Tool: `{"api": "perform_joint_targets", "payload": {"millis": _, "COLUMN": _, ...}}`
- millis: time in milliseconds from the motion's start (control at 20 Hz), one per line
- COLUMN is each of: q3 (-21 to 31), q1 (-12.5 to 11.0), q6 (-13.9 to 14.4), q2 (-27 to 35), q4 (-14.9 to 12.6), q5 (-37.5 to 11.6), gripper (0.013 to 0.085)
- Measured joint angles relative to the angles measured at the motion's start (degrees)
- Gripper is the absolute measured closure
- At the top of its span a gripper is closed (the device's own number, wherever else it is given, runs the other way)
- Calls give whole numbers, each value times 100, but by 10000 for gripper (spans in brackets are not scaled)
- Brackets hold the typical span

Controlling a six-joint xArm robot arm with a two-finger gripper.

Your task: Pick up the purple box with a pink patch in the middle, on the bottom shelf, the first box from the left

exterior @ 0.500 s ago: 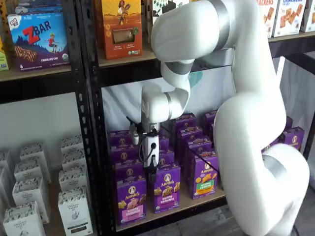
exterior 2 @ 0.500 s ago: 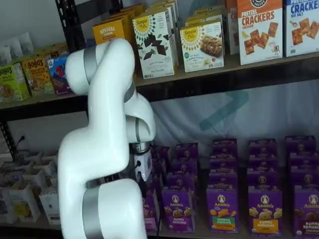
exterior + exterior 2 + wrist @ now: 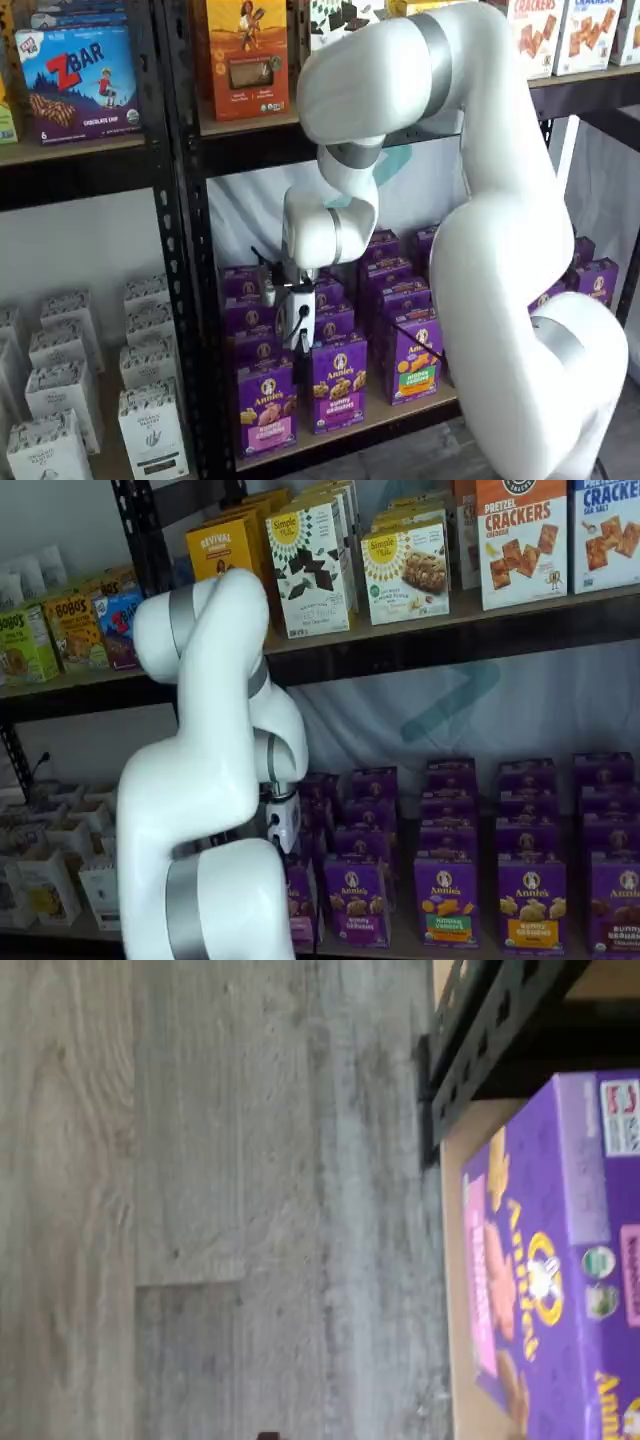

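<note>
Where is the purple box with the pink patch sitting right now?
In a shelf view the purple box stands upright at the front of the bottom shelf, beside the black rack post, with a like purple box on its other side.

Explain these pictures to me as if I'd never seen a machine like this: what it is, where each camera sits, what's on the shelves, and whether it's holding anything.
The big white jointed thing is a robot arm. At its end hangs the gripper, a white body with black fingers for taking boxes. Two pictures come from fixed cameras facing the shelves, with the arm in front of them. The third comes from a camera on the arm's wrist, and that picture is turned on its side: it shows the grey floor, the black rack and a purple box standing on the bottom shelf. That shelf holds rows of purple Annie's boxes; the front one at the rack's left end has a pink patch. The shelves above carry other snack and cracker boxes. The gripper hangs just above the front boxes. Its fingers are too small to read, and it holds nothing.
</note>
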Motion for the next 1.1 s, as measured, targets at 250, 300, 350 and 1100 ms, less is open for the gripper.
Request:
{"api": "perform_joint_targets", "payload": {"millis": 250, "q3": -134, "q1": 58, "q6": -274, "q2": 210, "q4": 351, "q5": -332, "gripper": 130}}
{"api": "perform_joint_targets", "payload": {"millis": 300, "q3": -181, "q1": 62, "q6": -285, "q2": 259, "q4": 368, "q5": -366, "gripper": 130}}
{"api": "perform_joint_targets", "payload": {"millis": 350, "q3": -249, "q1": 65, "q6": -298, "q2": 327, "q4": 385, "q5": -398, "gripper": 130}}
{"api": "perform_joint_targets", "payload": {"millis": 1100, "q3": -1338, "q1": -24, "q6": 508, "q2": 1285, "q4": -581, "q5": -222, "gripper": 130}}
